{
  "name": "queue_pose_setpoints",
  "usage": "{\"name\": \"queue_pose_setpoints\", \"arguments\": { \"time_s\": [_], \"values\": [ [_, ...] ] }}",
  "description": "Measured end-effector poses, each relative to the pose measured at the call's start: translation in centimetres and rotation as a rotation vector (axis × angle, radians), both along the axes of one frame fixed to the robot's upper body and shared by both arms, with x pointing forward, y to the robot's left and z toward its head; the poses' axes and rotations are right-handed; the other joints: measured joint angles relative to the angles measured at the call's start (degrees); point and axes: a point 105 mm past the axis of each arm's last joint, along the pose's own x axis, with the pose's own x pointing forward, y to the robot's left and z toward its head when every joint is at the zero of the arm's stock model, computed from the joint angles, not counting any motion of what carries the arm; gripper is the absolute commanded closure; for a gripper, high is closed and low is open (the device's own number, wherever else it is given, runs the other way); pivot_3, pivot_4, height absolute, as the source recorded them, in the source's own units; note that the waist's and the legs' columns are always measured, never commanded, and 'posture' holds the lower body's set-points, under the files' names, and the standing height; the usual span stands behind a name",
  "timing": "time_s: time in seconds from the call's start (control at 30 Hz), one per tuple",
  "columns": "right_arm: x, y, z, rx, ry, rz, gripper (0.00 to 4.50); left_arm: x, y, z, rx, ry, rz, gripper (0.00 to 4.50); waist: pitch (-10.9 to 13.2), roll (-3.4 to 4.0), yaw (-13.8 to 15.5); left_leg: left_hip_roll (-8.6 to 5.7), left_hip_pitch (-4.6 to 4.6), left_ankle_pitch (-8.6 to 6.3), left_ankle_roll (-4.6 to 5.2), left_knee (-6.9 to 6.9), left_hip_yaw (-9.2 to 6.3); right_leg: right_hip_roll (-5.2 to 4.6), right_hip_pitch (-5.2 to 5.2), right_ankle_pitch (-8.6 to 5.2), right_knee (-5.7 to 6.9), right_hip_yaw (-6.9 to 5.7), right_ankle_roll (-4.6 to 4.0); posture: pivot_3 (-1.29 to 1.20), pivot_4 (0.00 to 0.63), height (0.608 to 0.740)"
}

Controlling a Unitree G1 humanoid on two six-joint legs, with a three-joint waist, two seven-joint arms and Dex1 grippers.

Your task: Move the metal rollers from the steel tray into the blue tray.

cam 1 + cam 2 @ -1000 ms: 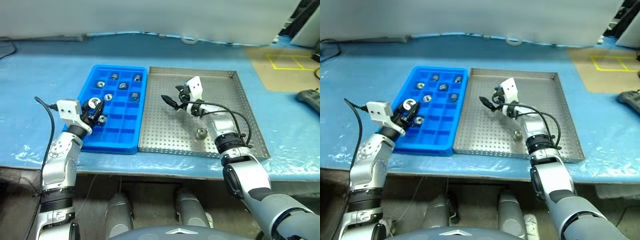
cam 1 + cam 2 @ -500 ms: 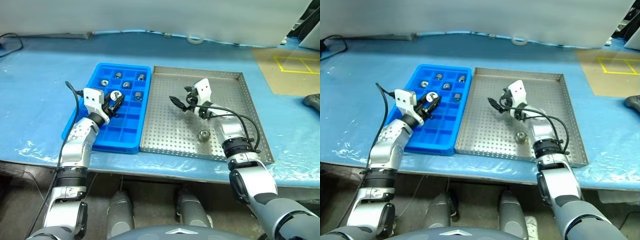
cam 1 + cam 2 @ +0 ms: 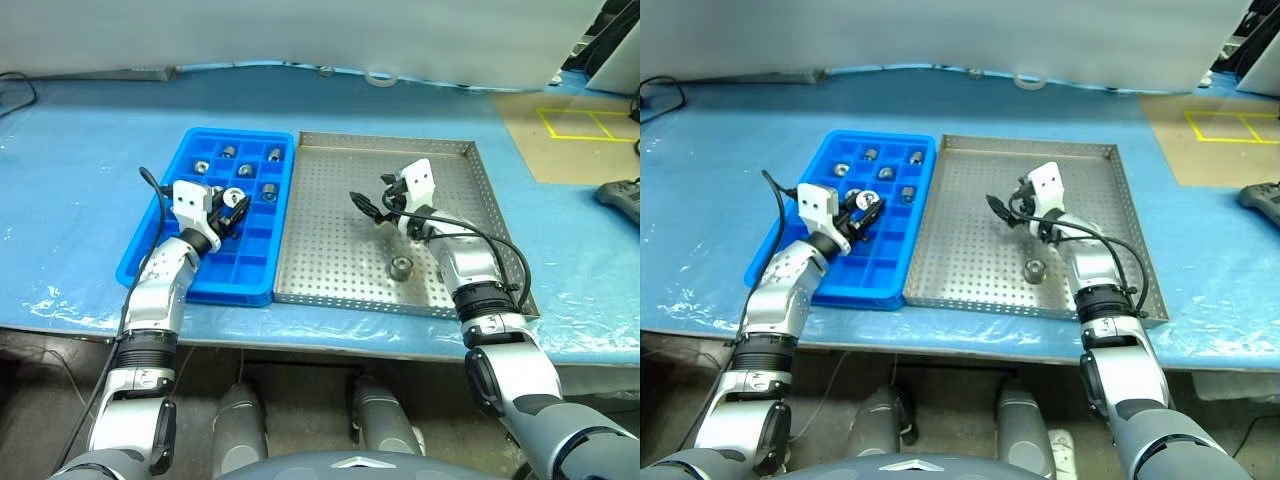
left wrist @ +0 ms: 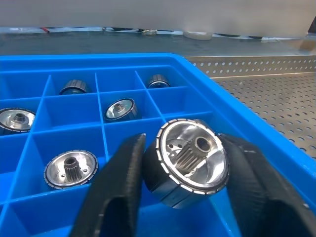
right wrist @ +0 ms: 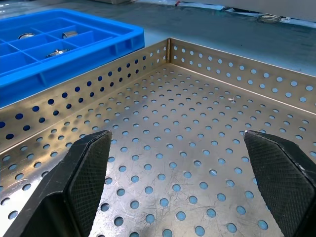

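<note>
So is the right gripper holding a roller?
No, the right gripper stands wide open over the bare steel tray, with nothing between its fingers.

A workshop or factory bench: the tabletop [image 3: 80, 130] is wrapped in blue plastic sheeting, and on it sit a perforated steel tray [image 3: 330, 250] and, just beside it, a blue tray [image 3: 195, 150] sorting machined metal rollers [image 4: 190, 163]. Right of the steel tray, yellow tape [image 3: 580, 122] marks out squares.

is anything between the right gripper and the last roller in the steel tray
Nothing visible. The right gripper is open above the steel tray, and the lone roller lies on bare perforated floor beside the right forearm.
</note>
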Motion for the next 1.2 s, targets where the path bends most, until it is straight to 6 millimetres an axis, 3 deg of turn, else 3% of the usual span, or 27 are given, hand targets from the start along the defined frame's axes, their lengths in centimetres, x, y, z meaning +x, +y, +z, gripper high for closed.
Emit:
{"name": "queue_pose_setpoints", "arguments": {
  "time_s": [0.07,0.27,0.43,0.5,0.6,0.67,0.83,0.97,1.1,1.2],
  "values": [
    [0.0,-0.3,0.1,-0.006,-0.001,-0.005,0.00,0.0,0.3,0.1,-0.003,-0.004,0.012,0.39,0.0,0.00,0.0,0.00,-0.01,0.00,0.00,0.00,0.00,0.00,-0.01,0.00,0.00,0.00,0.00,-0.42,0.150,0.740],
    [0.2,-2.7,0.7,-0.034,-0.011,-0.058,0.00,-0.2,-0.2,0.4,0.000,-0.027,-0.027,0.39,0.0,0.00,0.3,-0.04,-0.03,0.00,0.02,0.00,0.00,-0.02,0.00,0.00,-0.01,0.01,0.00,-0.44,0.150,0.740],
    [-0.5,-7.4,1.7,-0.099,0.005,-0.106,0.00,-0.5,-2.7,2.9,-0.002,-0.109,-0.175,0.39,0.0,-0.02,0.5,-0.04,-0.04,0.02,0.05,0.01,0.00,-0.02,0.04,0.00,-0.04,0.02,0.00,-0.47,0.150,0.740],
    [-1.3,-8.2,1.2,-0.144,0.028,-0.088,0.00,-0.6,-3.8,3.6,0.014,-0.135,-0.231,0.39,0.0,-0.03,0.4,-0.02,0.00,0.02,0.05,0.00,0.00,-0.01,0.05,0.00,-0.03,0.00,0.00,-0.48,0.150,0.740],
    [-2.8,-8.9,-1.3,-0.212,0.124,-0.047,0.00,-0.7,-4.7,3.6,0.035,-0.144,-0.278,0.39,0.0,-0.03,0.1,-0.01,0.01,0.02,0.05,0.00,0.01,0.00,0.04,0.00,-0.03,0.02,0.00,-0.49,0.150,0.740],
    [-3.5,-8.6,-2.9,-0.238,0.179,-0.017,0.00,-0.7,-4.8,3.4,0.051,-0.143,-0.281,0.39,0.0,-0.03,-0.5,-0.02,0.06,0.02,0.05,0.00,0.03,0.02,0.02,0.00,0.00,0.03,0.00,-0.49,0.150,0.740],
    [-3.9,-7.6,-3.2,-0.244,0.206,0.031,1.61,-0.6,-5.0,3.5,0.094,-0.160,-0.285,0.34,0.0,-0.03,-1.7,-0.07,0.11,0.02,0.05,0.01,0.04,0.02,0.02,0.01,0.01,0.03,0.02,-0.47,0.150,0.740],
    [-3.8,-6.6,-2.4,-0.221,0.192,0.070,2.96,-0.2,-3.5,4.1,0.105,-0.181,-0.234,0.34,0.0,-0.03,-1.7,-0.02,0.09,0.02,0.06,0.00,0.04,0.06,-0.02,0.01,0.02,0.03,0.02,-0.44,0.150,0.740],
    [-3.3,-3.4,0.4,-0.090,0.137,0.172,2.95,0.1,-1.2,5.5,0.129,-0.236,-0.133,0.34,0.0,-0.02,-1.7,-0.01,0.08,0.04,0.08,0.00,0.04,0.06,-0.08,0.02,0.10,0.02,0.02,-0.39,0.150,0.740],
    [-2.7,-0.2,4.0,-0.014,0.056,0.263,2.95,0.3,1.4,6.5,0.119,-0.263,-0.015,0.34,0.0,-0.02,-1.4,0.00,0.09,0.05,0.07,0.01,0.04,0.06,-0.07,0.02,0.14,0.00,0.01,-0.37,0.150,0.740]
  ]
}}
